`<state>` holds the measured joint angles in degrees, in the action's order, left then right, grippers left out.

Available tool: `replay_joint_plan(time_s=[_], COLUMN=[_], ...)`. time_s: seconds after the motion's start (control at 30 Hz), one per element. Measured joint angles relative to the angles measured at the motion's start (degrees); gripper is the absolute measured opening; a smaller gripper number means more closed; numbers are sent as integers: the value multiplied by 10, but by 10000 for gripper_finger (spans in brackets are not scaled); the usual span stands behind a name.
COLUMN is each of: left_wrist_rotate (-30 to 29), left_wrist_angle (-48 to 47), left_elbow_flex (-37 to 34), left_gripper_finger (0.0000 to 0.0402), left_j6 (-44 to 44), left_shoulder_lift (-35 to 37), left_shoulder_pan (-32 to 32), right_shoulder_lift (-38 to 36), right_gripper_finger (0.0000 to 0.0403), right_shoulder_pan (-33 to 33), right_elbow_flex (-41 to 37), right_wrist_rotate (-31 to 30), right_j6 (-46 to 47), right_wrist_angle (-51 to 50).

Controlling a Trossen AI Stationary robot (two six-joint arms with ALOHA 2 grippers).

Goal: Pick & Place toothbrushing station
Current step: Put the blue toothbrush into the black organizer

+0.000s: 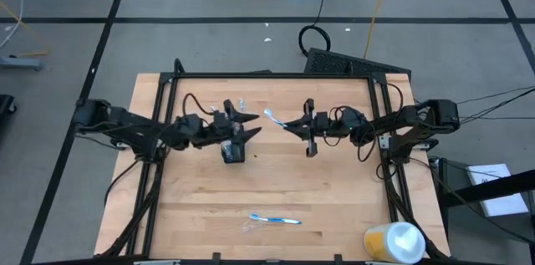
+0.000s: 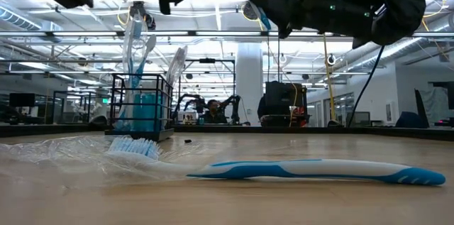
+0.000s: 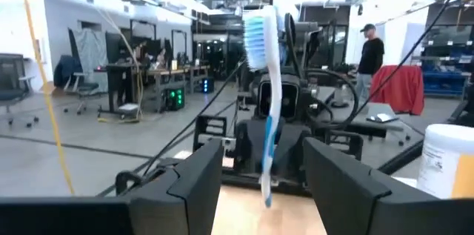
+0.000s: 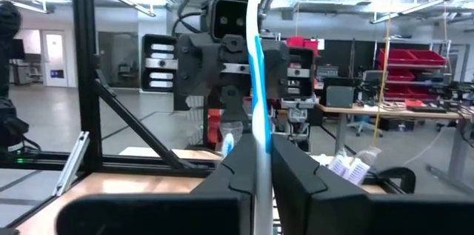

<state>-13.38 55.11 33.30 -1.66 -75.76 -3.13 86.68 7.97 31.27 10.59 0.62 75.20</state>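
Left gripper (image 1: pixel 248 125) hangs spread above the counter (image 1: pixel 192 206), just over the black holder (image 1: pixel 232 153) — brushes (image 2: pixel 135 55) stand upright in it. Near the counter's front edge a spare toothbrush (image 1: pixel 274 218) lies flat on clear wrap. Right gripper (image 1: pixel 287 124) is raised mid-counter, pinching a blue-and-white toothbrush (image 4: pixel 256 87) — bristles toward the left gripper. A yellow-and-white container (image 1: pixel 393 242) sits at the front right corner.

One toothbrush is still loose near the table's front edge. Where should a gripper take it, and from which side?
Grip the toothbrush at mid-handle, coming straight down from above. It lies flat on the table with its long side running left-right, so set the jaws across the slim handle. Stay off the bristle end, which rests on crinkled clear wrapping.
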Motion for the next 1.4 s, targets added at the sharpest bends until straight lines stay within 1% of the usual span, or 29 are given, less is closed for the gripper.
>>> replay_joint_plan(time_s=[0.1, 0.3, 0.53, 0.8, 0.93, 1.13, 1.3, 1.4], left_wrist_rotate=[1, 1, 0, 1, 9, 54, 59, 63], left_wrist_angle=[31, 29, 31, 19, 17, 17, 18, 20], left_elbow_flex=[20, 76, 101, 101, 101, 101, 101, 101], left_gripper_finger=[196, 195, 195, 191, 163, 92, 39, 15], left_j6=[-8, -14, -29, 8, 26, 34, 23, 20], left_shoulder_lift=[-36, -86, -94, -94, -94, -94, -94, -94], left_shoulder_pan=[2, 6, 9, 26, 33, 42, 42, 42], right_shoulder_lift=[0, 0, 0, 0, 0, 0, 0, 0], right_gripper_finger=[14, 14, 14, 14, 14, 14, 14, 14], right_shoulder_pan=[-2, -4, -4, -4, -3, -3, -3, -3], right_elbow_flex=[0, 0, 0, 0, 0, 0, 1, 1], right_wrist_rotate=[-1, 0, 0, 0, -3, -3, -3, -3], right_j6=[2, 1, 1, 0, 0, -1, -2, -4], right_wrist_angle=[-4, -5, -9, -9, -9, -12, -16, -16])
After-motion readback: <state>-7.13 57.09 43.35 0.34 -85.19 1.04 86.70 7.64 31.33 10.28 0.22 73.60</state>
